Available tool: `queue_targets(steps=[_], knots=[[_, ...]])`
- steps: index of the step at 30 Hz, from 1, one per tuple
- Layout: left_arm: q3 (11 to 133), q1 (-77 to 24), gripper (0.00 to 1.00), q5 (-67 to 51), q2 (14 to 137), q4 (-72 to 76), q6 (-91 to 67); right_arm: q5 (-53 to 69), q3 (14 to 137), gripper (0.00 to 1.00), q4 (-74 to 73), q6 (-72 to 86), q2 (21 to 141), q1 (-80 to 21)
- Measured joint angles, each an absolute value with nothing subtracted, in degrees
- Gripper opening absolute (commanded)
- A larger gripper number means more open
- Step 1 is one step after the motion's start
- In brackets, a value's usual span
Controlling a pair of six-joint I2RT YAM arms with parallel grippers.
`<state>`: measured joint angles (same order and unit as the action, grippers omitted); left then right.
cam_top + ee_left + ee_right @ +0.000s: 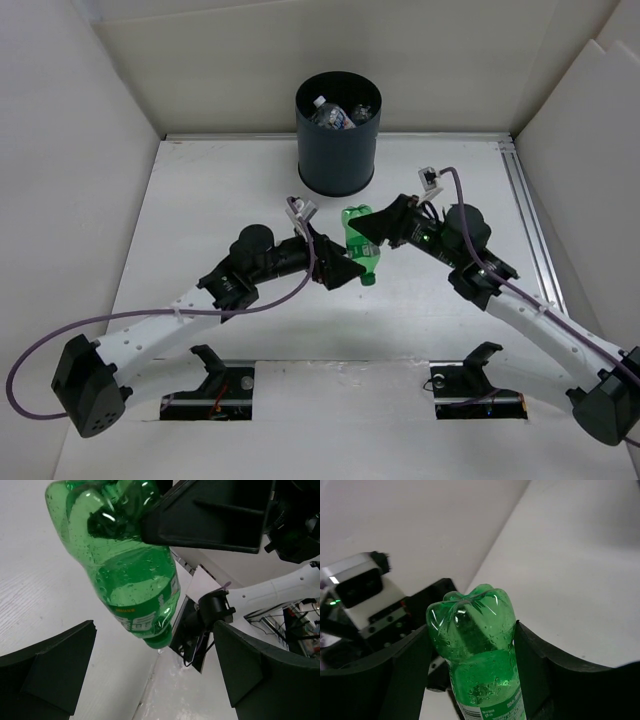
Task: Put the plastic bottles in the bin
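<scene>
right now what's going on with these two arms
The right hand is closed on the green bottle, gripping it near its base end. The left hand is wide open right beside the bottle's cap end and grips nothing. Behind them stands the bin, with clear bottles already inside. The green one has yet to go in.

white arms [150, 335], black joints [250, 243], purple cables [60, 333]
</scene>
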<state>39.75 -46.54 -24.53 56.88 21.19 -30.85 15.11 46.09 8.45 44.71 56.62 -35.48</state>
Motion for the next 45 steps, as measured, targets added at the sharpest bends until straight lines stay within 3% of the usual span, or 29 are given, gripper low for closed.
queue_targets(steps=[9,13,16,17,18,20,22,23,30,37,45], knots=[[39.7,-46.5,1.00,-27.6,62.2,24.2,-31.0,18.0,45.9,0.00,21.0,49.8,58.1,-38.3],[39.7,-46.5,0.90,-25.3,61.5,25.3,-31.4,18.4,45.9,0.00,23.2,50.7,60.5,-40.5],[39.7,-46.7,0.56,-23.0,59.6,25.7,-32.2,18.3,45.9,0.00,24.2,51.0,61.5,-41.0],[39.7,-46.8,0.42,-22.3,58.8,26.0,-32.4,18.3,45.9,0.00,24.5,51.1,61.6,-41.0],[39.7,-46.9,0.19,-21.7,58.0,26.2,-32.6,18.1,45.9,0.01,25.2,51.4,61.6,-41.0],[39.7,-47.1,0.07,-20.7,56.9,26.0,-32.5,18.0,45.9,0.26,26.7,52.0,61.6,-41.0],[39.8,-47.3,0.02,-19.8,56.6,26.1,-32.3,18.0,45.9,0.75,27.6,52.2,61.6,-41.0],[39.8,-47.4,0.00,-19.3,56.6,26.1,-32.4,17.9,45.8,1.00,27.7,52.3,61.6,-41.0],[43.5,-46.8,0.00,-6.6,57.6,20.6,-32.3,11.8,44.2,1.00,18.4,47.3,55.3,-38.5],[64.6,-44.8,0.00,3.8,71.6,12.0,-29.2,-3.9,43.0,1.00,4.1,43.5,42.4,-36.2],[89.4,-39.5,0.00,15.9,90.0,5.9,-27.5,-5.5,37.6,1.00,-3.1,42.2,39.0,-35.8]])
